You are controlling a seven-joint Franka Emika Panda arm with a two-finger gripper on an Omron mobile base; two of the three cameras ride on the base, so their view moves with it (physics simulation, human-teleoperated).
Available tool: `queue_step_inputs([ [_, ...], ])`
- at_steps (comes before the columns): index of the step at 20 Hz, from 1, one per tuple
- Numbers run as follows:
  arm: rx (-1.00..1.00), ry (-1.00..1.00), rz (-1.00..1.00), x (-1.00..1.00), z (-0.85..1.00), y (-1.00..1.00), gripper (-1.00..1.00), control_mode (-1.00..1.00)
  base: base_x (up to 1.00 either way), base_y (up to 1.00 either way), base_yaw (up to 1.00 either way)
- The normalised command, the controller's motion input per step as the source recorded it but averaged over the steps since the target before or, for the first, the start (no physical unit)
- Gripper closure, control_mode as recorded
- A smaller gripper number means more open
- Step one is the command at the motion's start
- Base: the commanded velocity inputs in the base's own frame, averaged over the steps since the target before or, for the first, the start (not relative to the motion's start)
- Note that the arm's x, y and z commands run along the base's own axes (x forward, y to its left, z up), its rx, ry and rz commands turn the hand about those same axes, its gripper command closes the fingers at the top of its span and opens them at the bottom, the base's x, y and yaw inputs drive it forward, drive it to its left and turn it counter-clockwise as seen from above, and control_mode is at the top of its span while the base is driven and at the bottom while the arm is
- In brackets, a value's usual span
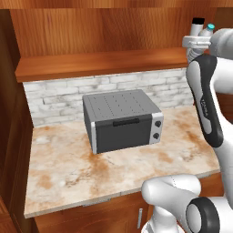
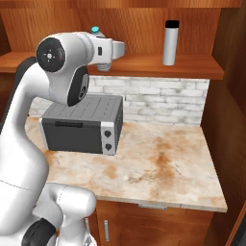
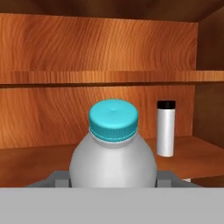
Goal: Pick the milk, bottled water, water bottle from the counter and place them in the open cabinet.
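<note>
While claw [image 3: 113, 177] grips bottled water [image 3: 113, 144], water bottle [image 3: 166, 128] stands upright on open cabinet [image 3: 39, 164] shelf.

The bottled water [image 3: 113, 148] is cut off below its shoulders in the hand view, so its label and base stay hidden. From the right base, the arm hides its middle. From the left base, the arm also covers part of the water bottle [image 1: 197, 28].

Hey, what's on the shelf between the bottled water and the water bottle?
Nothing: in the hand view, bare shelf lies between the bottled water and the water bottle.
</note>
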Motion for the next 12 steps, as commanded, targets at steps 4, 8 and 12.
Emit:
queue_step_inputs([
  [4, 0.00, 0.00, 0.00, 0.26, -0.09, 0.00, 1.00, -1.00, 0.00, 0.00, 0.00],
  [8, 0.00, 0.00, 0.00, 0.24, -0.14, 0.00, 1.00, -1.00, 0.00, 0.00, 0.00],
  [12, 0.00, 0.00, 0.00, 0.25, -0.17, 0.00, 1.00, -1.00, 0.00, 0.00, 0.00],
])
